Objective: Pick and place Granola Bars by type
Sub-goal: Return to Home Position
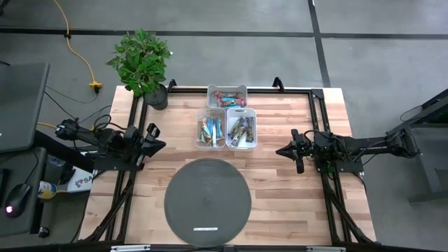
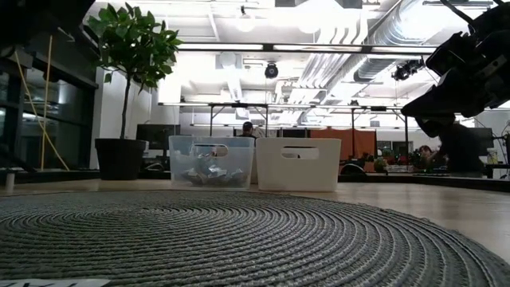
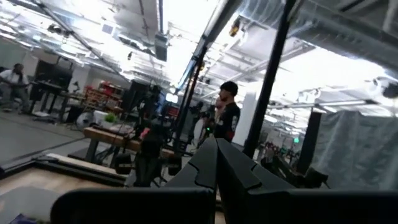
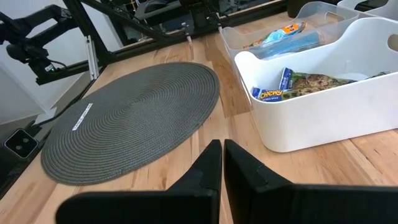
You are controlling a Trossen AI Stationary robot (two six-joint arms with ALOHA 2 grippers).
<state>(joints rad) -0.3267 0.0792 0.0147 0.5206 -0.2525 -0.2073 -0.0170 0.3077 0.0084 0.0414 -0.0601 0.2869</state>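
Right claw (image 4: 222, 145) faces bars (image 4: 300, 81) that low view's white bin (image 2: 298, 164) hides.

High view: overhead, straight down on the whole table (image 1: 294, 203). Low view: table-top level, close against the round mat (image 2: 239, 239), facing the white bin (image 2: 296, 163) (also seen close up by the right wrist view). Left wrist view faces the room.

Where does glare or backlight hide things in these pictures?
Low view: bright ceiling lights behind turn the right gripper and potted plant into silhouettes. Left wrist view: lights flare white, the left gripper near black. High and right wrist views: evenly lit; granola bars readable.
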